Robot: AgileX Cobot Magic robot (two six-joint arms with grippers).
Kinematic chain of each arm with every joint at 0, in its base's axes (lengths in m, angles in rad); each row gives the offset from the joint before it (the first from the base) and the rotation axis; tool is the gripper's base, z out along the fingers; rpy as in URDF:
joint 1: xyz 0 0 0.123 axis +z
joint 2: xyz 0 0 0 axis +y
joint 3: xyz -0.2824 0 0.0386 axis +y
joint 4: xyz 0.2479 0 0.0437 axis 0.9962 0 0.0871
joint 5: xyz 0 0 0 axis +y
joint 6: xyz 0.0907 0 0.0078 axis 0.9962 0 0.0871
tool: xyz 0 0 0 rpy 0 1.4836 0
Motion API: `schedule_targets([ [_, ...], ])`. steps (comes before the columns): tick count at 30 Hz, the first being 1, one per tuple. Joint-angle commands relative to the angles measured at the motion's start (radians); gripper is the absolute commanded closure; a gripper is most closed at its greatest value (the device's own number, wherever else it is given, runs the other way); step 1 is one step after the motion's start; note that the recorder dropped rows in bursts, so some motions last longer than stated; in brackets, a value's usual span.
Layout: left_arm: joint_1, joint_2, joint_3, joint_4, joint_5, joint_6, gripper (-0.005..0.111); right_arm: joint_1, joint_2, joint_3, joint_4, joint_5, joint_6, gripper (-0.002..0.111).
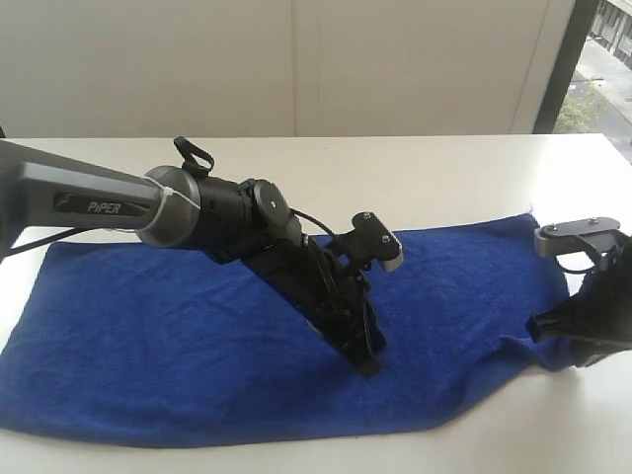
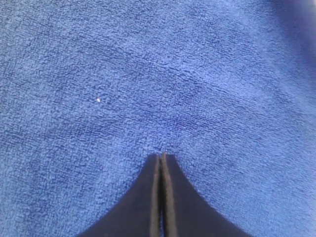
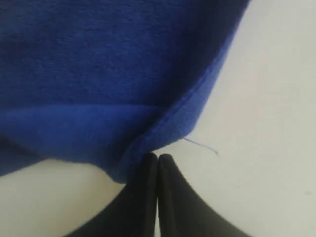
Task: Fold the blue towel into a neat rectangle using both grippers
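Note:
The blue towel (image 1: 148, 336) lies spread out across the white table (image 1: 444, 168), with its front right corner rumpled. My left gripper (image 1: 367, 363) reaches across to the towel's middle front. Its jaws are shut, with the tips (image 2: 162, 156) resting on the towel (image 2: 148, 74) and a bit of cloth between them. My right gripper (image 1: 541, 326) sits at the towel's right edge. Its jaws (image 3: 157, 157) are shut, with the tips against the towel's stitched hem (image 3: 187, 106), where the cloth bunches up beside one finger. The towel's edge is pinched between these fingers.
Bare white table (image 3: 266, 123) lies right of the towel. A loose blue thread (image 3: 202, 145) trails from the hem. A white wall runs behind the table, and a dark window frame (image 1: 563, 69) stands at the back right. The left arm's grey link (image 1: 89, 202) crosses above the towel's left half.

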Motion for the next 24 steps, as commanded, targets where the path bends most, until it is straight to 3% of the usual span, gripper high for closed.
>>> schedule_targets([
  [1,-0.002,0.015,0.003,-0.003,0.019,-0.002,0.107,0.020,-0.059,-0.010,0.034,0.018,-0.045,0.108],
  [16,-0.002,0.015,0.003,-0.003,0.037,-0.002,0.107,0.029,-0.129,-0.037,0.039,-0.003,-0.045,0.108],
  [24,-0.002,0.015,0.003,-0.003,0.042,-0.002,0.107,0.029,-0.101,-0.037,-0.217,0.114,0.180,0.108],
])
